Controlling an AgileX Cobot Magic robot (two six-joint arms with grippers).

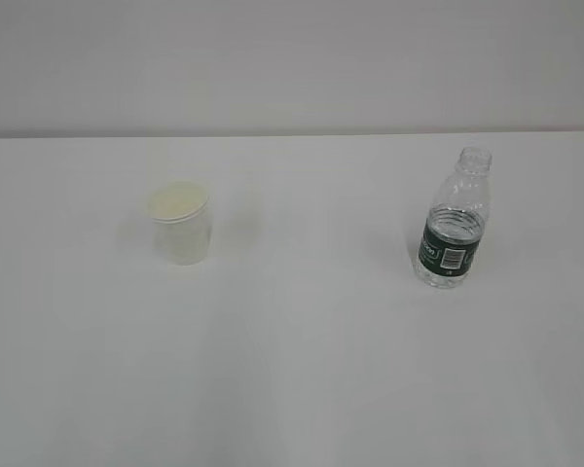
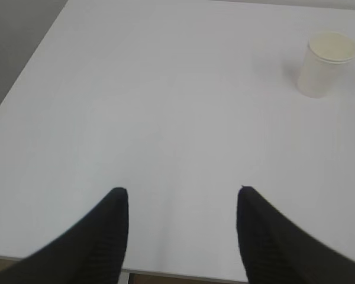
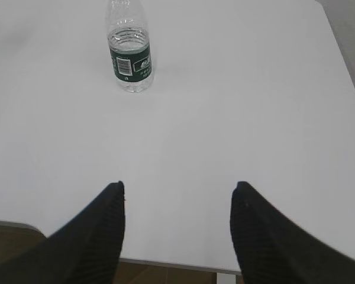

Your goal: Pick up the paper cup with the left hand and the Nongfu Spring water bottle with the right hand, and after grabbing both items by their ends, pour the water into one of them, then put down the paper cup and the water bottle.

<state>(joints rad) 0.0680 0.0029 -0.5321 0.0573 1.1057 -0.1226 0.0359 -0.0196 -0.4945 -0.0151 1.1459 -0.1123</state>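
Note:
The white paper cup (image 1: 182, 224) stands upright left of centre on the table, its cream inside showing; the left wrist view has the cup (image 2: 325, 64) far off at the upper right. The capless Nongfu Spring water bottle (image 1: 455, 221) stands upright on the right, green label band facing forward, and the bottle (image 3: 129, 49) sits at the upper left of the right wrist view. My left gripper (image 2: 182, 190) hangs open over the table's near edge, empty. My right gripper (image 3: 177, 184) is open too, nothing between its fingers. Neither arm shows in the exterior view. Water is not discernible.
The white table (image 1: 302, 370) runs back to a pale wall. Its left edge (image 2: 23, 65) shows in the left wrist view, its right edge (image 3: 343, 53) in the right wrist view, and its near edge lies just under both grippers.

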